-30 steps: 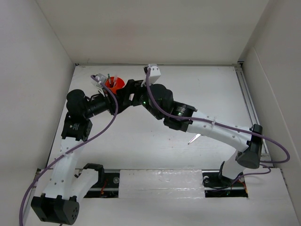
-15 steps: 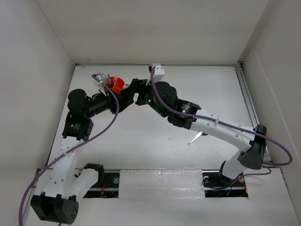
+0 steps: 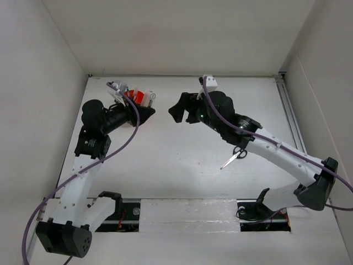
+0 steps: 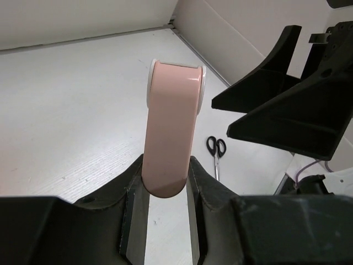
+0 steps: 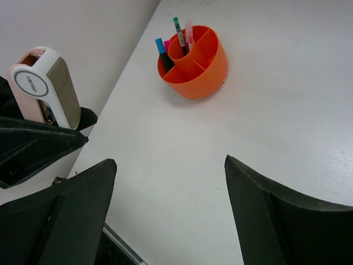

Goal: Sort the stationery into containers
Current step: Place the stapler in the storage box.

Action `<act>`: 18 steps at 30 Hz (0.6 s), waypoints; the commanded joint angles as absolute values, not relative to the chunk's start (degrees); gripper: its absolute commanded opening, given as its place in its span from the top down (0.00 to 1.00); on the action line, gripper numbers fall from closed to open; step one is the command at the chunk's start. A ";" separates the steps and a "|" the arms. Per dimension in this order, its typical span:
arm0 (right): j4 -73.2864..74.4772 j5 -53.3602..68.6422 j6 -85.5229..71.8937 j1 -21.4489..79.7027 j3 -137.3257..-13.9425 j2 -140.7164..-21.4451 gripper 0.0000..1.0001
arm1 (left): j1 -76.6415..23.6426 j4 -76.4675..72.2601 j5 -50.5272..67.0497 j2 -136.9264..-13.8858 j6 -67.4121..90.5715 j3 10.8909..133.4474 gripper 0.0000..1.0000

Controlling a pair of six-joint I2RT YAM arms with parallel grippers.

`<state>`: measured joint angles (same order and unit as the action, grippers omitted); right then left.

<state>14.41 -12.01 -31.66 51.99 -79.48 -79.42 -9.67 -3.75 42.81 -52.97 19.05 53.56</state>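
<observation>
My left gripper [image 4: 165, 161] is shut on a pink and white stapler [image 4: 172, 127], held above the table at the far left [image 3: 144, 97]. The right wrist view shows the same stapler [image 5: 44, 88] with its grey metal face. The orange organiser [image 5: 193, 61] stands behind it, mostly hidden in the top view [image 3: 134, 94]. Highlighters with blue [image 5: 160, 45] and pink caps stand in one outer compartment and thin pens [image 5: 179, 30] in the centre well. My right gripper [image 5: 170, 160] is open and empty, to the right of the stapler [image 3: 179, 112]. Black-handled scissors [image 3: 236, 156] lie on the table under the right arm.
White walls close in the table at the left, back and right. A rail [image 3: 289, 116] runs along the right edge. The scissors also show in the left wrist view [image 4: 216, 150], beyond the right gripper's black fingers [image 4: 287, 105].
My right gripper has drawn back to the right, away from the organiser, and opened wider. My left gripper stays shut on the stapler, which now shows clear of the right fingers.
</observation>
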 commanded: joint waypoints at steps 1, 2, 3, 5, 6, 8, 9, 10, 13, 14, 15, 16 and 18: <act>13.97 -8.26 -30.41 50.89 -78.57 -76.82 0.15 | -9.58 -6.77 41.40 -52.82 18.02 56.07 1.00; 13.45 -7.57 -30.41 50.89 -78.57 -76.82 0.15 | -9.58 -6.77 41.40 -52.82 18.02 56.07 1.00; 13.45 -7.56 -30.41 50.89 -78.05 -76.82 0.15 | -9.58 -6.77 39.92 -52.82 18.02 56.07 1.00; 13.45 -7.56 -29.89 50.36 -78.05 -76.29 0.15 | -9.58 -4.93 34.49 -52.82 18.02 56.07 1.00; 13.45 -7.56 -29.88 50.36 -77.44 -76.29 0.15 | -9.58 -3.79 32.02 -52.82 17.41 56.94 1.00; 13.97 -7.56 -29.36 50.36 -76.82 -74.63 0.15 | -9.58 0.41 27.97 -54.48 16.18 58.79 1.00; 13.97 -7.56 -29.36 50.36 -75.95 -74.01 0.15 | -9.58 1.66 23.77 -55.10 16.17 59.41 1.00; 13.97 -7.56 -29.36 49.84 -74.98 -73.39 0.15 | -9.58 2.89 21.64 -56.33 16.17 60.28 1.00; 13.97 -7.56 -28.83 49.22 -73.31 -70.85 0.15 | -9.58 7.02 15.67 -57.39 16.17 60.82 1.00; 13.97 -7.56 -28.83 48.61 -72.17 -70.32 0.15 | -9.58 7.03 14.69 -57.39 16.17 60.82 1.00; 13.97 -7.56 -28.83 48.60 -72.16 -69.70 0.15 | -9.58 8.86 13.02 -58.00 16.17 61.43 1.00; 13.97 -7.56 -28.83 48.60 -71.29 -68.83 0.15 | -9.58 9.57 9.79 -58.01 14.95 61.44 1.00; 13.97 -7.56 -28.30 48.08 -70.58 -68.04 0.15 | -9.58 11.15 5.65 -58.88 13.81 62.14 1.00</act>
<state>15.42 -8.01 -29.61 48.77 -71.18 -70.37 -9.67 8.78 14.83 -58.72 16.23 58.72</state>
